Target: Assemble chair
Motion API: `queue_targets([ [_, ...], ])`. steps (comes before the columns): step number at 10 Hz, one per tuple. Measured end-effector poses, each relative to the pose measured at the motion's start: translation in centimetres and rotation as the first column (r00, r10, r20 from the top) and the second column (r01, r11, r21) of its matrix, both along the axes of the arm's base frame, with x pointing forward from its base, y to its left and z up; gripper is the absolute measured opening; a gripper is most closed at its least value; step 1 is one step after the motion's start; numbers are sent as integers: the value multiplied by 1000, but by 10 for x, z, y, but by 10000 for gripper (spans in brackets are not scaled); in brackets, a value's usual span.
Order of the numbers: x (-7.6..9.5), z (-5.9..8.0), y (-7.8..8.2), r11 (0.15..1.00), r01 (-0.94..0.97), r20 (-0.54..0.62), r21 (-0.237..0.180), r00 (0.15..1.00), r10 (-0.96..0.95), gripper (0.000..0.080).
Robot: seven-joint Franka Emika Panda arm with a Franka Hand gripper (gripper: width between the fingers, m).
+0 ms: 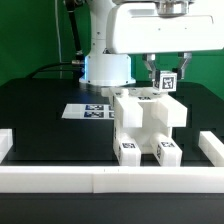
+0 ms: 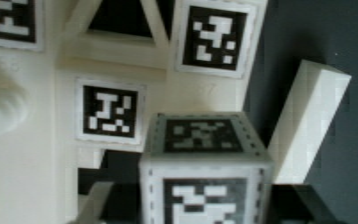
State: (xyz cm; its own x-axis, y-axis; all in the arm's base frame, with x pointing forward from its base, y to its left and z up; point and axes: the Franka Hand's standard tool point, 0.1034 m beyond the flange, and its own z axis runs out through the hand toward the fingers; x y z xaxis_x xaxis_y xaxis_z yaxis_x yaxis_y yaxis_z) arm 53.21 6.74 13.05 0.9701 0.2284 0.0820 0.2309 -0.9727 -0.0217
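Note:
The chair [image 1: 146, 124] is a partly joined, chunky white assembly standing in the middle of the black table, with tags on its front feet. My gripper [image 1: 167, 78] hangs just above its back right corner, shut on a small white chair block [image 1: 167, 82] with a tag facing the camera. In the wrist view the held block [image 2: 202, 165] shows tags on two faces and sits between my fingers, with the gripper [image 2: 202, 205] shut on it. The chair assembly [image 2: 87, 90] fills the area beside it, close to the block. Whether the two touch is unclear.
The marker board [image 1: 88, 110] lies flat on the table at the exterior view's left of the chair. Low white border rails run along the front [image 1: 110, 178], left [image 1: 5, 143] and right [image 1: 212, 146]. The robot's base [image 1: 105, 68] stands behind. A slanted white bar [image 2: 311, 110] lies beyond the block.

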Motion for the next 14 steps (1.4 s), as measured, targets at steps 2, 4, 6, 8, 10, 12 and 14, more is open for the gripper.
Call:
queue_targets([
  [2, -4, -1, 4, 1000, 14, -8, 1, 1000, -14, 290],
  [4, -10, -5, 5, 1000, 12, -11, 0, 1000, -12, 290],
  [6, -10, -6, 5, 1000, 10, -13, -1, 1000, -10, 290],
  [8, -8, -6, 4, 1000, 9, -8, -2, 1000, -10, 290],
  [10, -3, -7, 6, 1000, 7, -1, -4, 1000, -7, 290],
  [12, 4, -8, 7, 1000, 5, 22, -7, 1000, -4, 290],
  [14, 7, -8, 7, 1000, 5, 33, -9, 999, -5, 290],
])
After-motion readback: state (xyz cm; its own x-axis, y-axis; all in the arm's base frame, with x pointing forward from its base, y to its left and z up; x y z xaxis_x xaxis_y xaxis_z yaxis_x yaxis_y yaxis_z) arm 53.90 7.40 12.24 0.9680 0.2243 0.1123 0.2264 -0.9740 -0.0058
